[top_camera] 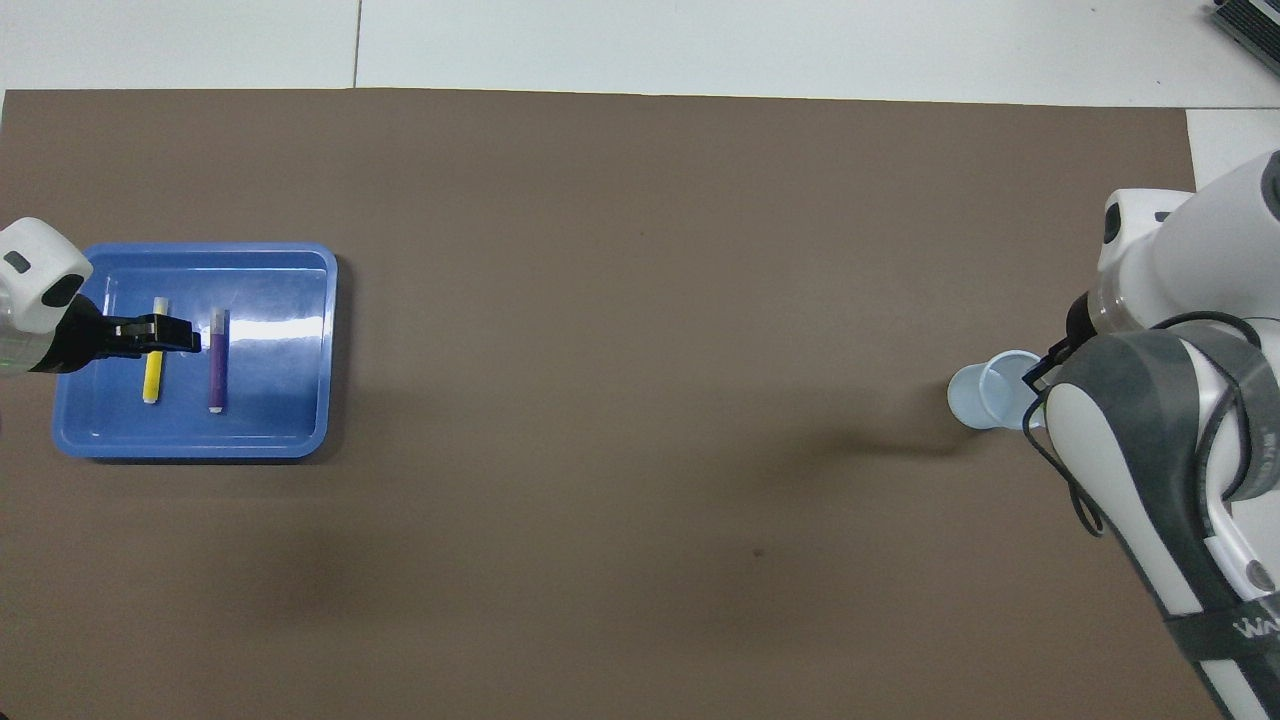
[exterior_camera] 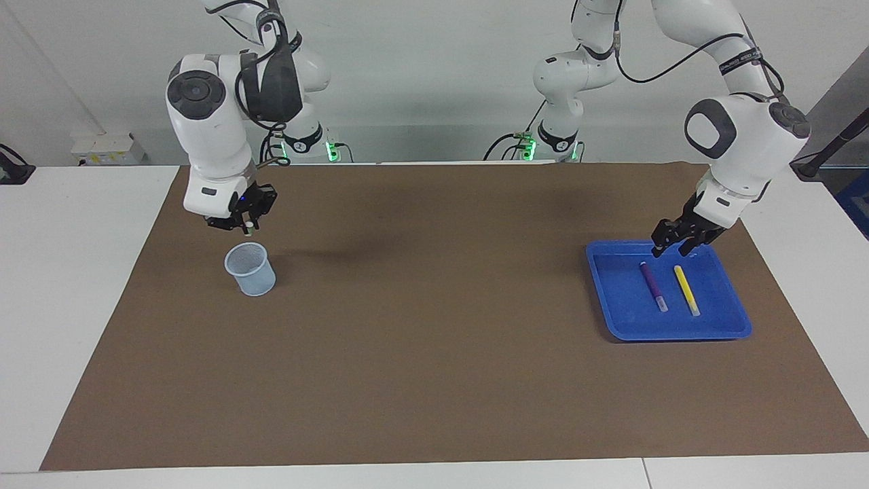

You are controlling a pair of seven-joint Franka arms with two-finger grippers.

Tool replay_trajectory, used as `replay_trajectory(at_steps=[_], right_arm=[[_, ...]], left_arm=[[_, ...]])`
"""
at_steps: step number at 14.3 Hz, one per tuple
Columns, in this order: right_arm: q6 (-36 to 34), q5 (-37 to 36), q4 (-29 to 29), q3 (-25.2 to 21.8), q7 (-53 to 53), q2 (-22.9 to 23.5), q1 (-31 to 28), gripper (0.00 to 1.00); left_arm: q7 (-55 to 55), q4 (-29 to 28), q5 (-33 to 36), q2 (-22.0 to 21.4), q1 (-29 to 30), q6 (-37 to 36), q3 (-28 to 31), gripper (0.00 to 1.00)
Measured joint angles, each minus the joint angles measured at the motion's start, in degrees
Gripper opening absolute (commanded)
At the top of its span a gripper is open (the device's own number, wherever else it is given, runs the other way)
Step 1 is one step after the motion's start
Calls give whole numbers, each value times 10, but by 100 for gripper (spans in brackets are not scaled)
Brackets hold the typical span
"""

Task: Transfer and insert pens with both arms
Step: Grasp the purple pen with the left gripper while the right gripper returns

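Pens first: the purple pen (exterior_camera: 653, 286) and yellow pen (exterior_camera: 686, 289) lie side by side, apart, in the blue tray (exterior_camera: 736, 319) at the left arm's end of the mat (exterior_camera: 434, 380), whitish caps pointing away from the robots. In the overhead view they sit at about nine o'clock of the mat. The green pen (exterior_camera: 250, 229) shows only as a small greenish tip under the right gripper (exterior_camera: 244, 224), which is closed on it and hangs over the cup (exterior_camera: 250, 269), just above its rim. The cup, at about three o'clock in the overhead view, is pale blue, round, tapered and smooth-sided; nothing shows inside it.

The left gripper (exterior_camera: 673, 246) hangs over the middle of the tray, fingers parted and holding nothing.

The facing view shows the green tip and both grippers whole. The overhead view hides the right gripper and green pen under the arm, and its left gripper (top_camera: 165, 333) overlaps the yellow pen (top_camera: 152, 368). The tray is glossy, rectangular, with rounded corners; the mat is matt brown.
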Motion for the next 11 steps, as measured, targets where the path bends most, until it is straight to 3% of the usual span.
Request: replay_trajectory(at_steps=[11], right_arm=[[69, 24, -25, 5, 21, 0, -1, 0]], left_arm=[[10, -2, 10, 64, 5, 89, 0, 75]])
